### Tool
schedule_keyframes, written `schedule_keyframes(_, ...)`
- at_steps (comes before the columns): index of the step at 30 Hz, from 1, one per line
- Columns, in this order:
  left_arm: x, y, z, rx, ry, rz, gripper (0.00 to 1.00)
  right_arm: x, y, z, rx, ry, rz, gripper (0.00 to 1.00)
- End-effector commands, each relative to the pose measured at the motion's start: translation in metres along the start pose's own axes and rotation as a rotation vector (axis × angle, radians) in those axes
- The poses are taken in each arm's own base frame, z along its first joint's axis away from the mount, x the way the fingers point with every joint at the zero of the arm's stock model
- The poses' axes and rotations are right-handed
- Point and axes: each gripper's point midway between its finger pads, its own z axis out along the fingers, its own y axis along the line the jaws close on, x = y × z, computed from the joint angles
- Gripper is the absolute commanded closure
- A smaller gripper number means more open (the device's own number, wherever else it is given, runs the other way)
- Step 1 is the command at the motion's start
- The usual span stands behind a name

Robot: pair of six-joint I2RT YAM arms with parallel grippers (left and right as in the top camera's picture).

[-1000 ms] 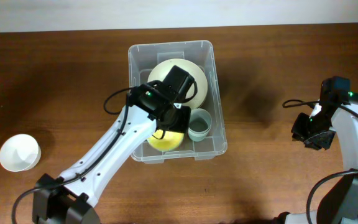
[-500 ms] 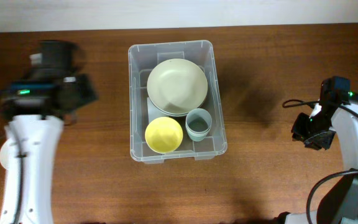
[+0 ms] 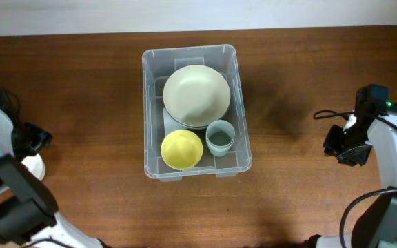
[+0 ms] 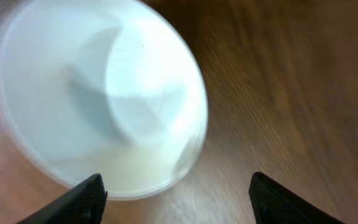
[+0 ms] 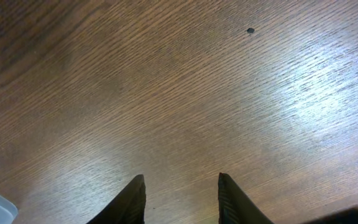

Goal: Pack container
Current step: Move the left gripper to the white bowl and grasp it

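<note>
The spread left claw (image 4: 176, 200) hangs over a round white bowl (image 4: 98, 99), which likely needs pinching next for the clear plastic container (image 3: 191, 50).

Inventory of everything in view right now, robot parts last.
container: 1, clear, table centre
large bowl: 1, pale cream, in container, far end
yellow bowl: 1, yellow, in container, near left corner
cup: 1, grey-blue, in container, right of yellow bowl
white bowl: 1, white, on table at far left
table: 1, brown wood, under everything
left gripper: 1, black, open, above white bowl
right gripper: 1, black, open and empty, above bare table on the right
</note>
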Motion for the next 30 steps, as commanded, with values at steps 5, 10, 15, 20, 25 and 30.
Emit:
schedule_keyframes(5,0.005,-0.007,0.036,-0.005,0.077,0.001,0.80,0.000,0.000,-0.002,0.007,-0.011,-0.001,0.66)
schedule_keyframes(10,0.010,-0.027,0.027,0.086,0.093,0.023,1.00,0.000,0.000,-0.002,0.007,-0.011,-0.001,0.66)
schedule_keyframes(15,0.018,-0.061,-0.036,0.148,-0.046,0.126,1.00,0.000,0.000,-0.002,0.007,-0.011,-0.001,0.66)
schedule_keyframes(20,0.073,-0.136,-0.161,0.352,-0.321,0.377,1.00,0.000,0.000,-0.002,0.007,-0.011,-0.001,0.66)
schedule_keyframes(25,0.187,-0.214,-0.241,0.539,-0.503,0.720,1.00,0.000,0.000,-0.002,0.007,-0.011,-0.001,0.66)
schedule_keyframes(30,0.296,-0.250,-0.218,0.530,-0.408,1.001,0.99,0.000,0.000,-0.002,0.007,-0.011,-0.001,0.66)
